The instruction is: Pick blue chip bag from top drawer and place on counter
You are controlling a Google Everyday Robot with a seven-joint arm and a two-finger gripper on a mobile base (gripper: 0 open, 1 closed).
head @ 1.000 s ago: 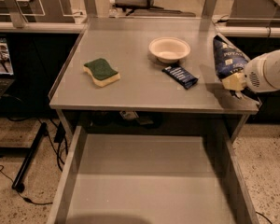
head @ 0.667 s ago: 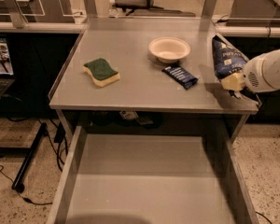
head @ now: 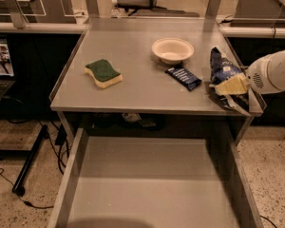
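The blue chip bag (head: 221, 68) is dark blue with white lettering and lies tilted at the right edge of the counter (head: 133, 91). My gripper (head: 232, 86), with pale yellow fingers on a white arm coming in from the right, is at the bag's near end and touches it. The top drawer (head: 152, 184) is pulled out below the counter, and its tray shows nothing inside.
A green and yellow sponge (head: 103, 72) lies on the counter's left half. A white bowl (head: 172, 49) sits at the back middle, and a small dark blue snack bar wrapper (head: 183, 77) lies just in front of it. Cables and a stand leg are on the floor at left.
The bag and my gripper stay at the counter's right edge; the gripper has opened and let the bag down onto the counter.
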